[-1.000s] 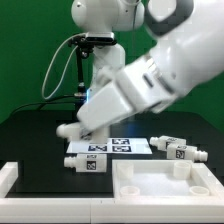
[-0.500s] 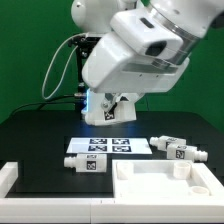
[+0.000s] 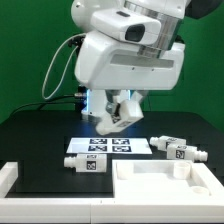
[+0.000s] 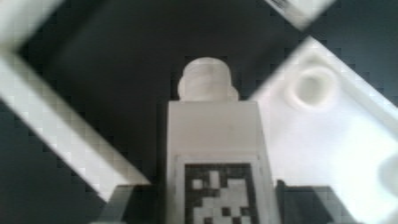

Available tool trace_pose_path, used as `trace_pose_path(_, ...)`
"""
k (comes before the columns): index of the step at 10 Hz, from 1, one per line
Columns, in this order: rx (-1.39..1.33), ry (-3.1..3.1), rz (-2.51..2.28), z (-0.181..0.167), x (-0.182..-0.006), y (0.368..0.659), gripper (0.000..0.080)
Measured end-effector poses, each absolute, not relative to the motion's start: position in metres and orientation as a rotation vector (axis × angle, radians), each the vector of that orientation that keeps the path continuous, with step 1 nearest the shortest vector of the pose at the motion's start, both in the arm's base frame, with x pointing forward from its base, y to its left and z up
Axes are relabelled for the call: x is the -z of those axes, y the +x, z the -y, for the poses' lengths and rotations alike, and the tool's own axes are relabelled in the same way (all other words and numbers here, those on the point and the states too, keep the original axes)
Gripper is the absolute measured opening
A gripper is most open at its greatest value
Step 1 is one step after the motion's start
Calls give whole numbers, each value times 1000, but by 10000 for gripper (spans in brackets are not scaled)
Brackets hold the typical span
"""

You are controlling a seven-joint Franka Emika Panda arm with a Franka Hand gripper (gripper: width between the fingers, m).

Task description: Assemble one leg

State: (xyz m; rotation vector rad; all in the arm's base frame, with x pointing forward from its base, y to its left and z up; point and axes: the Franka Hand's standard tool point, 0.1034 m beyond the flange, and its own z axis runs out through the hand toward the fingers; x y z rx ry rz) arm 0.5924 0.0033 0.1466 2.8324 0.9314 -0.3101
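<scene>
My gripper [image 3: 119, 110] hangs above the marker board [image 3: 108, 146] and is shut on a white leg [image 3: 110, 121] carrying a marker tag. In the wrist view the leg [image 4: 214, 130] runs out from between my fingers [image 4: 125, 205], its rounded tip pointing away, with the gripper [image 4: 214, 205] closed round its tagged end. Below it lies the white square tabletop [image 3: 150, 185] with a round screw hole [image 4: 311, 92] close to the leg's tip.
Three more white legs lie on the black table: one [image 3: 87, 162] in front of the marker board and two [image 3: 165, 142] [image 3: 186, 152] at the exterior view's right. A white part [image 3: 8, 176] sits at the near left edge.
The arm has risen from low at the left end of the marker board and swung right, carrying the leg up. Over the last half second the wrist turned a good way.
</scene>
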Motion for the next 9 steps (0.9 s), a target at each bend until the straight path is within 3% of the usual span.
trace_pose_path(2, 143, 2980, -837, -39, -147, 602, 284)
trace_pose_path(4, -77, 2997, -766, -52, -154, 627, 284)
trace_pose_path(9, -444, 2941, -764, -14, -153, 620, 285)
